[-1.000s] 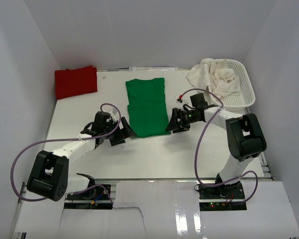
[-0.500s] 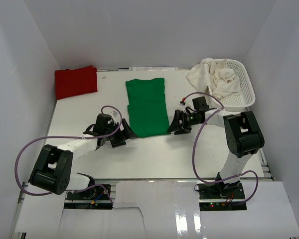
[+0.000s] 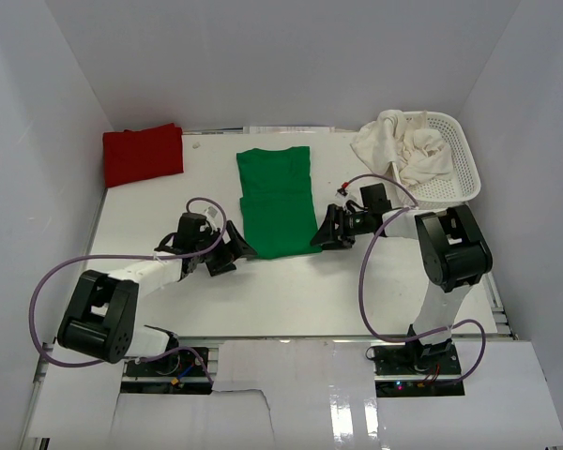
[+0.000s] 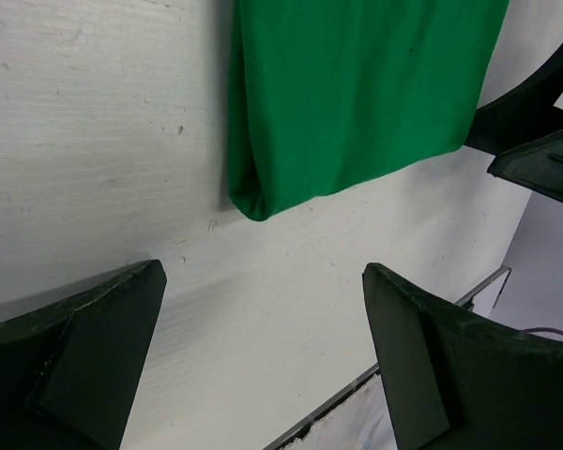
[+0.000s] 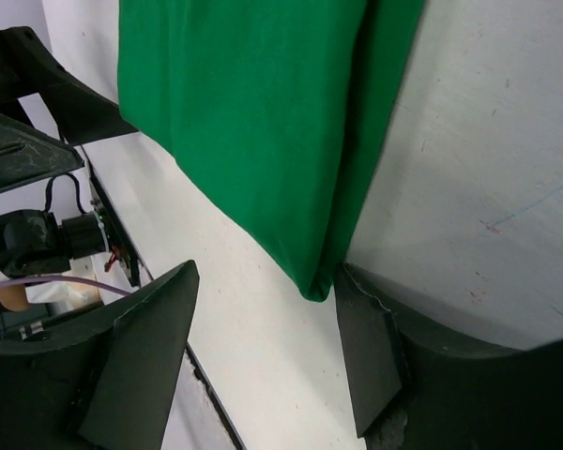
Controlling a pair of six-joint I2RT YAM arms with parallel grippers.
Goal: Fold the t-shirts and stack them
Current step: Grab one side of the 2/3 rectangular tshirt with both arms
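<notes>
Since the earlier view the right gripper [image 3: 327, 232] has crept left and nearer, up to the green shirt [image 3: 277, 202], while the left arm's elbow has moved slightly farther away. The left gripper [image 3: 236, 248] sits low, just left of the shirt's near left corner.

The green shirt lies flat in the middle of the table [image 3: 291, 291], a narrow strip with its long axis running near to far. Its near hem spans the gap between the two grippers.

Both grippers are spread and hold nothing. In the right wrist view the near right corner lies in the gap between that gripper's fingers. In the left wrist view the near left corner lies just beyond the fingers, so the right gripper looks the closer.
</notes>
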